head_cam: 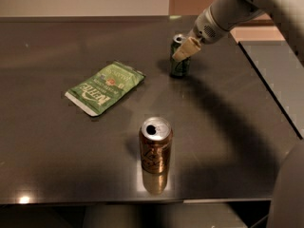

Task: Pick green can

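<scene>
One camera view, looking down across a dark, glossy table [52,146]. The green can [180,68] stands upright toward the far side of the tabletop, right of centre, with part of its silver top showing and its dark body throwing a soft reflection onto the surface below.

The gripper [184,51] is right there at the can. Its cream-coloured tip slants down from the upper right and overlaps the can's upper half, covering part of the rim. Is it actually clamped on? I cannot tell: from this angle the tip hides how the jaws stand, so neither how far open they are nor any hold on the can is visible. The can's base looks to be on the table.

Behind the gripper, the pale grey arm [228,13] runs up and off toward the top right corner.

Elsewhere on the table, the flat green snack bag [105,87] lies left of the green can and well apart from it, turned at an angle, with white lettering facing up. Nearer the camera stands the copper-brown can [155,146], upright, its silver top and dark drinking hole plain to see and its reflection just below it near the front edge. It is well apart from both the bag and the green can.

On the right, a lighter grey surface [280,80] borders the dark tabletop.
</scene>
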### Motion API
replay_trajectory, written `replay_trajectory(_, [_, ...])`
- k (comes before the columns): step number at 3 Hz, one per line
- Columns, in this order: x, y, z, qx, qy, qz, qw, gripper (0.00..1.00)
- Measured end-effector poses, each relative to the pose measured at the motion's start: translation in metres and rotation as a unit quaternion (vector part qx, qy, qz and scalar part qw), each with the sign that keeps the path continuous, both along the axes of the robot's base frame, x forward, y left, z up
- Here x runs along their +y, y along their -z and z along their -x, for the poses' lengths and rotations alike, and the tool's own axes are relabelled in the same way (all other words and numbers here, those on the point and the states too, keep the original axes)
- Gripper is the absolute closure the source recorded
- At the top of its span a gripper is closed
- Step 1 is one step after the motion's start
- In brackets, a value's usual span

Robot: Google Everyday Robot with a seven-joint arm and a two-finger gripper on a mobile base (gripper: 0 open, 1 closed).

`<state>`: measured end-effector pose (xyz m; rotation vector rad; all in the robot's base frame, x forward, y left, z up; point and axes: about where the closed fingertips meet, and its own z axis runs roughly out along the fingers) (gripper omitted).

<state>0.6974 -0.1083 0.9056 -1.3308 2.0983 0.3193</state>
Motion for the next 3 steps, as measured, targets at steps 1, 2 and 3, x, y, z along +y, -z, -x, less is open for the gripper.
replay_trajectory(1, [0.004, -0.018, 0.012, -0.010, -0.020, 0.003, 0.9998, 0.86])
replay_trajectory(2, [0.007, -0.044, 0.038, -0.015, -0.044, 0.013, 0.9988, 1.00])
replay_trajectory(3, [0.007, -0.066, 0.065, -0.019, -0.058, 0.022, 0.9979, 1.00])
